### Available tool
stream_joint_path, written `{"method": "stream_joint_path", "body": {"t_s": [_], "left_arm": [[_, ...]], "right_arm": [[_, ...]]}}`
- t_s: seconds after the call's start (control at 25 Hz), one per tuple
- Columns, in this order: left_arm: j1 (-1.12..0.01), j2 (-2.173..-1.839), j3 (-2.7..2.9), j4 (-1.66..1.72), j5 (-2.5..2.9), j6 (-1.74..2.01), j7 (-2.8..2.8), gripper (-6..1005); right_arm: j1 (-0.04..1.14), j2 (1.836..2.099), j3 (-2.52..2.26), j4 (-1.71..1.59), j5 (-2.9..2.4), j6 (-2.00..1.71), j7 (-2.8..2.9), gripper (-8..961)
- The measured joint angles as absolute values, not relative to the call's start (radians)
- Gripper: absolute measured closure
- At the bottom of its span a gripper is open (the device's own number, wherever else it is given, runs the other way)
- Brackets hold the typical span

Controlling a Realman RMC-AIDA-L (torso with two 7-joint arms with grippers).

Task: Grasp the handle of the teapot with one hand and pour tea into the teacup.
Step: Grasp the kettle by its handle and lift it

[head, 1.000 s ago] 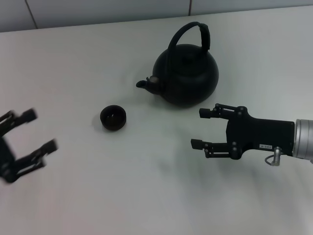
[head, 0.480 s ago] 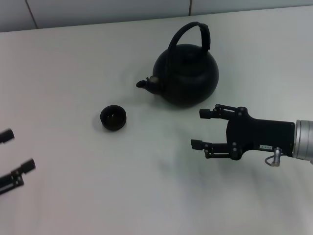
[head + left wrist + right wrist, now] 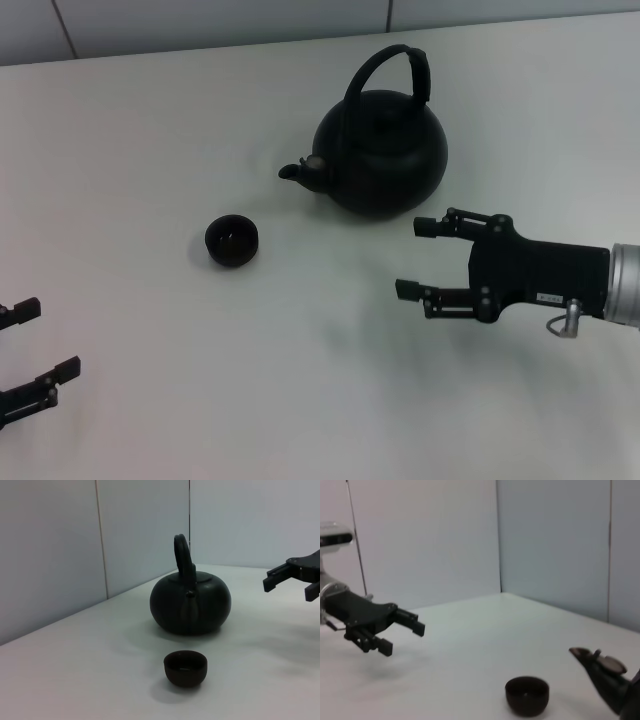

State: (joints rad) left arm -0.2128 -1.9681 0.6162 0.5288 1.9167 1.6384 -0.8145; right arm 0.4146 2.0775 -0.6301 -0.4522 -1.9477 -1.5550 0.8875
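The matte-black teapot [image 3: 382, 155] stands upright at the back middle of the white table, its spout [image 3: 298, 172] pointing left and its arched handle [image 3: 390, 66] standing up. It also shows in the left wrist view [image 3: 190, 602]. The small dark teacup [image 3: 231, 240] sits left of and nearer than the pot; it shows in the wrist views too [image 3: 185, 668] [image 3: 527, 695]. My right gripper [image 3: 417, 260] is open and empty, just in front of the pot's right side. My left gripper [image 3: 28, 343] is open and empty at the front left edge.
The white table [image 3: 300, 380] ends at a grey tiled wall [image 3: 200, 20] behind the pot. The right gripper's fingers [image 3: 295, 575] show in the left wrist view; the left gripper [image 3: 402, 632] shows in the right wrist view.
My left gripper has drawn back and down toward the front left edge. My right gripper has shifted slightly right. Teapot and teacup have not moved.
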Motion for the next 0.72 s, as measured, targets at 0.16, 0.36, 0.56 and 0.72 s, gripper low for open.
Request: {"method": "stream_joint_path", "body": {"t_s": [0.16,0.36,0.56,0.72], "left_arm": [[-0.216,-1.978,0.607,0.529,1.915,1.635,-0.814,196],[-0.219,-1.983,0.598,0.529,1.914,1.623,-0.814,196],[-0.221,-1.986,0.591,0.529,1.914,1.621,-0.814,197],[-0.223,-1.993,0.59,0.529,1.914,1.621,-0.814,197]], "right_arm": [[0.379,2.08,-0.549,-0.401,-1.865,-1.597,0.785,212],[0.32,2.081,-0.471,-0.258,-1.653,-1.596,0.617,215],[0.295,2.082,-0.361,-0.086,-1.489,-1.544,0.434,219],[0.301,2.083,-0.353,-0.051,-1.48,-1.516,0.39,222]]}}
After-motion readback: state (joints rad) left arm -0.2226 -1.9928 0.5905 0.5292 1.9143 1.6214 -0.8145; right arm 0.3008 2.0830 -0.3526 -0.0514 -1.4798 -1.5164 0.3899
